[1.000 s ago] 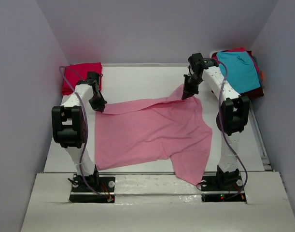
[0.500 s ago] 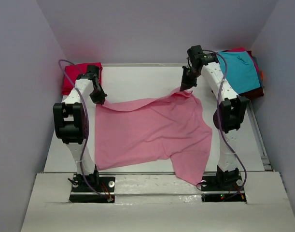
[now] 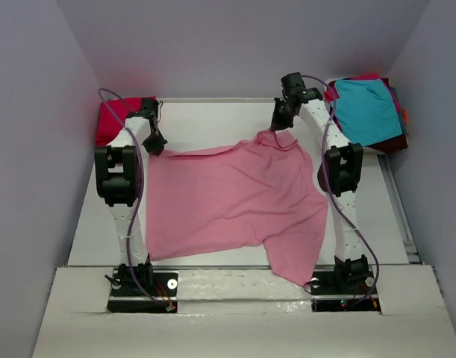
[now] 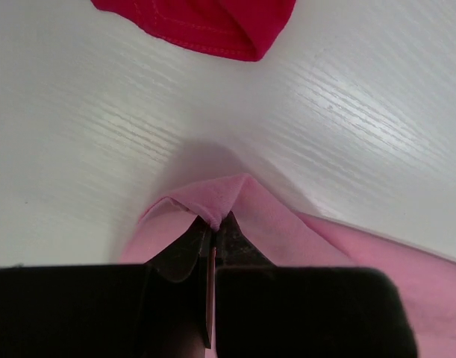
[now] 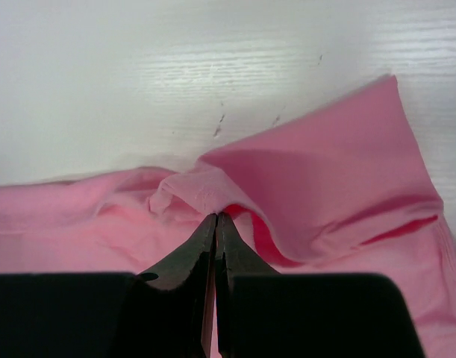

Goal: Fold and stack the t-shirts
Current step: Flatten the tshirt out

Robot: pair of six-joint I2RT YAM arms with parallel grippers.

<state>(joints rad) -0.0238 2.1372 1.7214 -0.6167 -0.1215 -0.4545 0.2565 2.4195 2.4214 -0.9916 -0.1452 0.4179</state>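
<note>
Soft light-pink cotton t-shirt: far edge is being pinched by left gripper and right gripper, both clamped tight on it.

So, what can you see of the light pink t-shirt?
The light pink t-shirt is a plain short-sleeved tee of soft, cotton-like cloth. It lies spread, mostly flat, on the white table, one part reaching over the near edge. Its far edge is pinched at two points: the left gripper is shut on one end, the right gripper on the other.
</note>
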